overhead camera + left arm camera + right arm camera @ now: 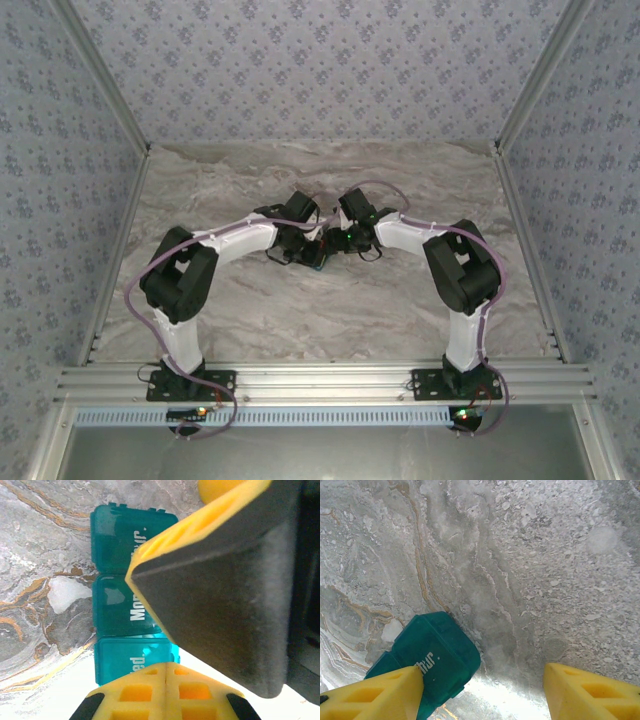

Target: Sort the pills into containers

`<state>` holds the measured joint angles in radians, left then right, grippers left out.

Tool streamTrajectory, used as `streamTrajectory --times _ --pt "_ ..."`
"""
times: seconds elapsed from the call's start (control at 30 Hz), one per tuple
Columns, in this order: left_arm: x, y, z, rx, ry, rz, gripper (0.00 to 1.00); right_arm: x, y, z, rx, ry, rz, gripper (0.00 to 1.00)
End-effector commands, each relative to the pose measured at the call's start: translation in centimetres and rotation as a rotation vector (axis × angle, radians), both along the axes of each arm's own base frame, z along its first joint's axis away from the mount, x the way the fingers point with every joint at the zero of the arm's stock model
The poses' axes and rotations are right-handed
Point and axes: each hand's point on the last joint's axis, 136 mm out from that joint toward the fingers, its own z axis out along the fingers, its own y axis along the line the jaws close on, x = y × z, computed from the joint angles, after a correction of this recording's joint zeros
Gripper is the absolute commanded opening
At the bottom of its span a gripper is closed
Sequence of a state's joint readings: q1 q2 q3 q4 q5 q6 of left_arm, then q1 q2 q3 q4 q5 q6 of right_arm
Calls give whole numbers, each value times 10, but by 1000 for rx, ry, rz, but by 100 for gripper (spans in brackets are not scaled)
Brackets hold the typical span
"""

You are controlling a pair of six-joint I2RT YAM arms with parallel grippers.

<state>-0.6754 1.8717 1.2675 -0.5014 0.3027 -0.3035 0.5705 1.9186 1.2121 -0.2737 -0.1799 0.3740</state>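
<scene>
The teal container, a pill box with closed lids marked Thur., Mon. and Wed., lies on the marble table. At mid-table both grippers meet over the pill box. My left gripper is shut with nothing between its fingers, its tips over the Wed. lid. My right gripper is open. Its left finger rests on the Thur. end of the pill box; its other finger hangs over bare table. That finger's dark pad crosses the left wrist view. The pills are out of view.
Patterned walls and metal rails fence the table on three sides. Bare marble stretches behind the grippers and to both sides of them.
</scene>
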Motion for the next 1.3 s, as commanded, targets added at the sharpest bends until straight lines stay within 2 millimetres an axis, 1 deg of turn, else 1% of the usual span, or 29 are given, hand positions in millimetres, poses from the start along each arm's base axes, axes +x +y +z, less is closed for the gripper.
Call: streamTrajectory --times 0.0,0.03,0.07,0.23,0.37,0.53,0.7,0.8,0.9,1.0,1.17,1.2,1.27 --pt "-9 12 -18 71 25 -11 0 -10 -12 -23 -52 68 -20 67" --pt "-10 13 -21 83 25 -12 0 -17 -16 -31 -64 89 -20 67" --pt "-10 15 -25 95 25 -14 0 -20 -18 -33 -68 97 -20 67" --pt "-14 20 -38 136 38 -24 0 -20 -18 -34 -68 99 -21 67" --pt "-14 22 -43 161 31 -33 0 -20 -20 -34 -68 100 -23 67" --pt "-15 20 -41 157 25 -37 0 -21 -19 -33 -67 98 -21 67" --pt "-14 8 -25 128 -24 -62 0 -20 -20 -34 -68 99 -23 67" --pt "-15 3 -21 130 -42 -80 0 -21 -20 -34 -70 101 -21 67" --pt "-16 4 -26 154 -39 -85 0 -20 -20 -33 -67 98 -24 67" --pt "-18 11 -38 200 -26 -81 0 -20 -19 -33 -66 98 -26 67" --pt "-27 21 -60 250 23 -91 0 -20 -20 -34 -66 102 -27 67" --pt "-29 22 -62 252 26 -94 0 -20 -20 -34 -66 101 -27 67" --pt "-26 20 -57 243 9 -95 0 -21 -20 -33 -60 107 -25 67"
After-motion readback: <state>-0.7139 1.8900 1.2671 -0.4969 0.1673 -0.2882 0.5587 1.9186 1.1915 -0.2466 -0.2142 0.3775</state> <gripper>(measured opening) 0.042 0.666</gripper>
